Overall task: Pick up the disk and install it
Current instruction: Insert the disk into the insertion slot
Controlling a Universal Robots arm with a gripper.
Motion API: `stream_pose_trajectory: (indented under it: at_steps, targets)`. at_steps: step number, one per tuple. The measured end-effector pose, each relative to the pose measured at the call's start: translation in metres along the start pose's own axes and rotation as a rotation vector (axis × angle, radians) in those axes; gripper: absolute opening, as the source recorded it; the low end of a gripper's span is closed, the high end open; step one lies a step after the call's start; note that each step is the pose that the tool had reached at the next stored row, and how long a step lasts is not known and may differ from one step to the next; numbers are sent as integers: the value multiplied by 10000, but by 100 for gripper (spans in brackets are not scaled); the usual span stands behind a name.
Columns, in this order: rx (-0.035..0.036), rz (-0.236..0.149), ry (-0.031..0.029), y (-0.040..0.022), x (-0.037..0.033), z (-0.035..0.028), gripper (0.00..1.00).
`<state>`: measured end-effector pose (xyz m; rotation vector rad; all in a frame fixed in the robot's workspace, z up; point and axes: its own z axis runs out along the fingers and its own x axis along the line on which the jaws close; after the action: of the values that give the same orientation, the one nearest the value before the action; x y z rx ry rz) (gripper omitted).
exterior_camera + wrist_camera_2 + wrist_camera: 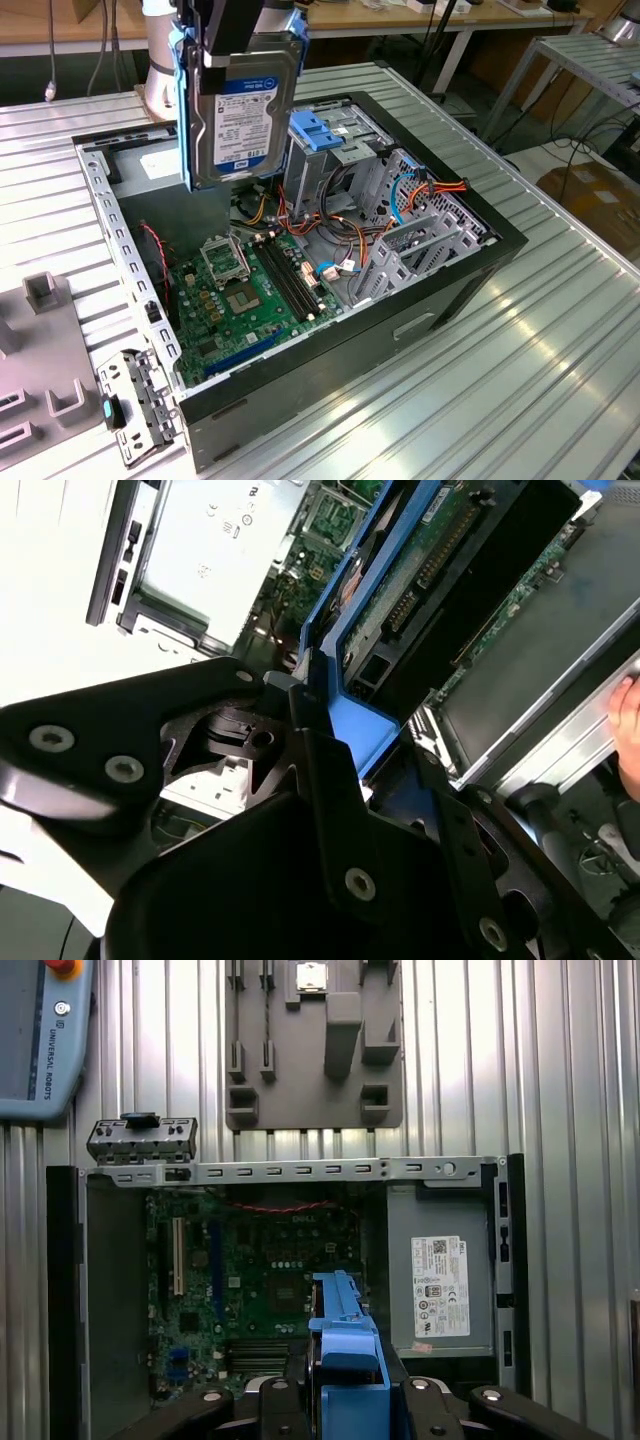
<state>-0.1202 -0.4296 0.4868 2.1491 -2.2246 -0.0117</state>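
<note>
The flat rectangular metal hard disk with its white-and-blue label and blue plastic side rails (240,115) hangs on edge in the air, directly above the open black desktop computer case (330,372), over the case's rear half and clear of everything inside. The black gripper (232,40) is clenched on the disk's upper end. The long body hangs downward with the label face towards the exterior camera. Holding it by one end most likely leaves the lower end and both rails free to enter a slot.

Inside the case, the green motherboard (240,290) lies on the floor below the disk. The grey metal drive cage topped by a blue ribbed plastic latch piece (322,132) stands just beside the disk, towards the case's front. The case lies on its side on the ribbed metal tabletop (520,380), so its interior opens upward.

The arm reaches down from above with its wrist pointing at the case. In the first wrist view the disk's blue rail (345,1355) lies between the motherboard (260,1270) and the big grey metal box with a white sticker (440,1270).
</note>
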Motion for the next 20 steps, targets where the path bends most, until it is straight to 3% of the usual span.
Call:
stream_pose_trajectory:
  at_steps: [8,11,20]
  targets:
    - [0,0,0,-6,157,9,37]
    - [0,0,0,-9,256,14,37]
    - [0,0,0,-14,391,22,37]
